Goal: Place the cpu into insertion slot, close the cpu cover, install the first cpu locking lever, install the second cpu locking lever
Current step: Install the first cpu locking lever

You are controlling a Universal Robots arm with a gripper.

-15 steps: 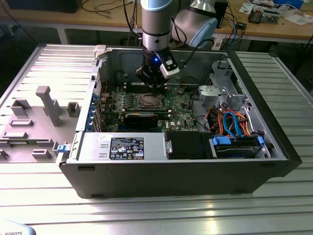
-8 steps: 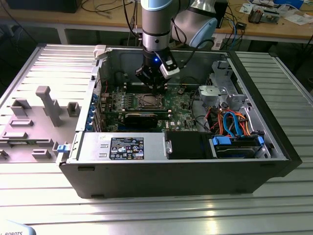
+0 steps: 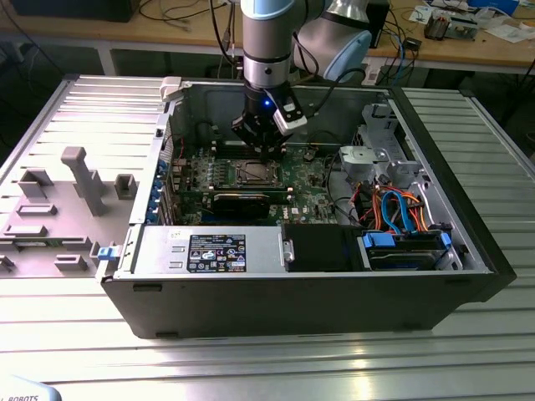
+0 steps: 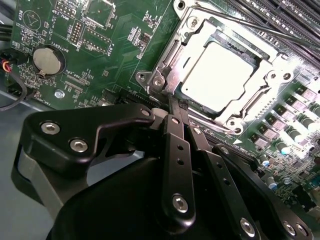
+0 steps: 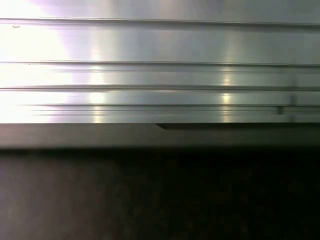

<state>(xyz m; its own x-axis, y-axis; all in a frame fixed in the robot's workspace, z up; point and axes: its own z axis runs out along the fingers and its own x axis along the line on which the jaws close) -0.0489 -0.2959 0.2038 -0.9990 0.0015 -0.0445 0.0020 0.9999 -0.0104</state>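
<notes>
The cpu (image 4: pixel 220 75) lies flat in the insertion slot (image 4: pixel 239 122) on the green board, its silvery top glaring in the second wrist view. The cpu cover (image 4: pixel 267 62), a silver frame, lies down around the chip. A thin metal lever rod (image 4: pixel 240 22) runs along one side of the socket. My gripper (image 4: pixel 173 104) is shut, its black fingers (image 4: pixel 177 150) pressed together with the tips touching the socket's edge near a corner screw. In the exterior view the gripper (image 3: pixel 266 152) hangs just above the slot (image 3: pixel 253 173) inside the open computer case.
The case (image 3: pixel 301 284) lies open on a ribbed metal table (image 3: pixel 276 359). A long black card (image 3: pixel 242 200) sits beside the socket, and drive bays with blue and orange cables (image 3: pixel 397 213) are at the exterior view's right. A grey fixture (image 3: pixel 79 180) stands at its left. A coin battery (image 4: pixel 48 60) sits on the board.
</notes>
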